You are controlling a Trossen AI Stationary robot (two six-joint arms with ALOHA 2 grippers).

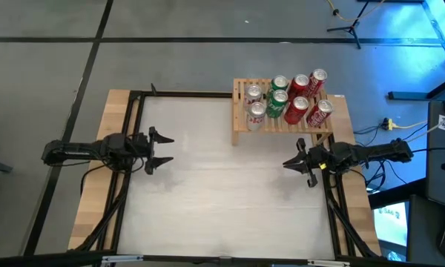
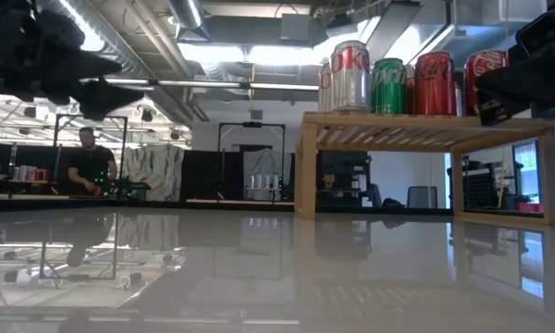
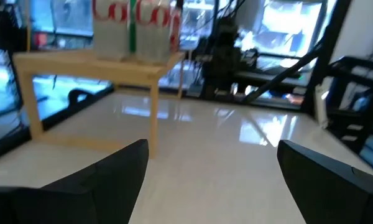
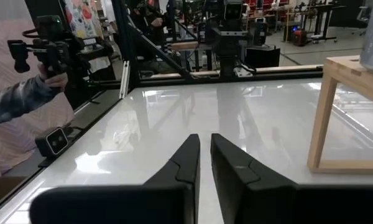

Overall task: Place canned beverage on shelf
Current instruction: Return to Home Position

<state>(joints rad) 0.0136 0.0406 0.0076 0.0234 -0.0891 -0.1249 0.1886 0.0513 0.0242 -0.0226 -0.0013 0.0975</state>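
Observation:
The light wooden slatted shelf (image 1: 282, 122) stands on its legs at the table's far right; it also shows in the low view (image 2: 425, 125). Several cans stand upright on its top: silver (image 1: 255, 113), green (image 1: 276, 104) and red (image 1: 297, 110), also seen in the low view (image 2: 350, 76). My left gripper (image 1: 170, 148) is open and empty above the table's left side, pointing right. My right gripper (image 1: 286, 163) is shut and empty, just in front of the shelf at the right side, pointing left; its fingers nearly meet in the right wrist view (image 4: 205, 149).
The glossy white table top (image 1: 222, 193) lies between the two grippers, framed by black rails (image 1: 133, 104). A person's sleeve and hand with a black device (image 4: 43, 68) show beyond the table's near edge. Another person (image 2: 91, 165) sits far off in the room.

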